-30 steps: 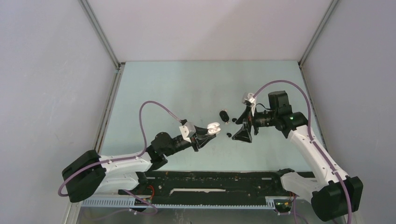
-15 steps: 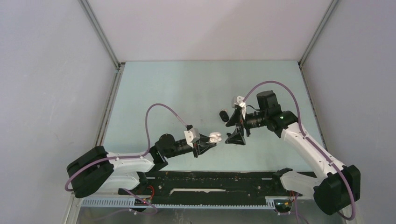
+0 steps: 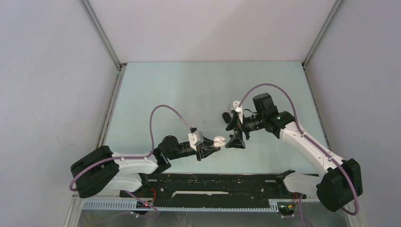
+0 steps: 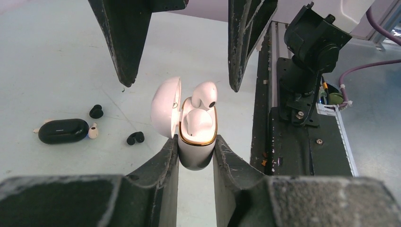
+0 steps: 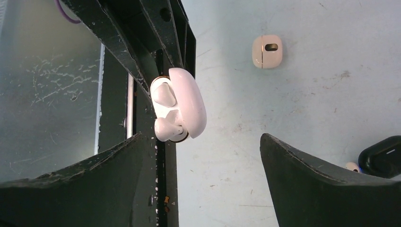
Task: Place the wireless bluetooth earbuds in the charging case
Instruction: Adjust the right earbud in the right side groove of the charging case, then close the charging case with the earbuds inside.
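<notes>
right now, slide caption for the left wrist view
Left hand clamps the open white case, one earbud sticking out, right hand open opposite.

Robotics lab test cell
Plain pale panels (image 3: pixel 47 71) in metal framing (image 3: pixel 101 32) enclose a mint desk (image 3: pixel 189 85); the cabled left arm (image 3: pixel 132 164) and right arm (image 3: pixel 307 146) are bolted to a black rail (image 3: pixel 213 182).

White-shelled left arm (image 3: pixel 127 163) at lower left, white-shelled right arm (image 3: pixel 307 146) at lower right, bulky black base joints (image 3: pixel 92 171), looping purple cables (image 3: pixel 163 109), small white wrist camera blocks (image 3: pixel 195 138), green light (image 3: pixel 279 115) on the right arm's black joint, matte black wedge fingers (image 4: pixel 156 177) with scuffed, pitted edges
</notes>
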